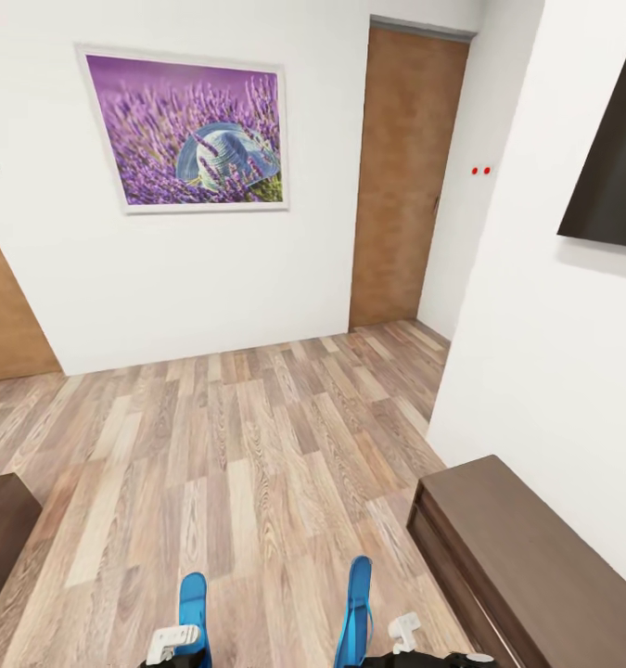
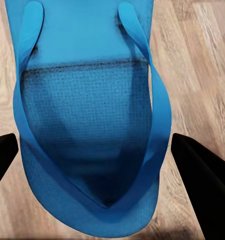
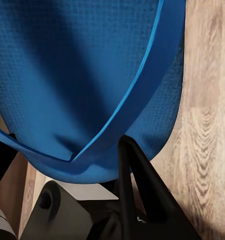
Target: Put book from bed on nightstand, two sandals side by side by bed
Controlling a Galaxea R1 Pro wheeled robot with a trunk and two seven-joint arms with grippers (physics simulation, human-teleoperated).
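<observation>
Each arm carries one blue sandal: the left gripper grasps the left sandal, the right gripper the right sandal, long axes toward 12 o'clock, above the wood floor, bed unseen

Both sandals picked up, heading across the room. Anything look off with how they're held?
The two roughly match: the left sandal and the right sandal are each held with the footbed and straps facing the wrist camera.
</observation>
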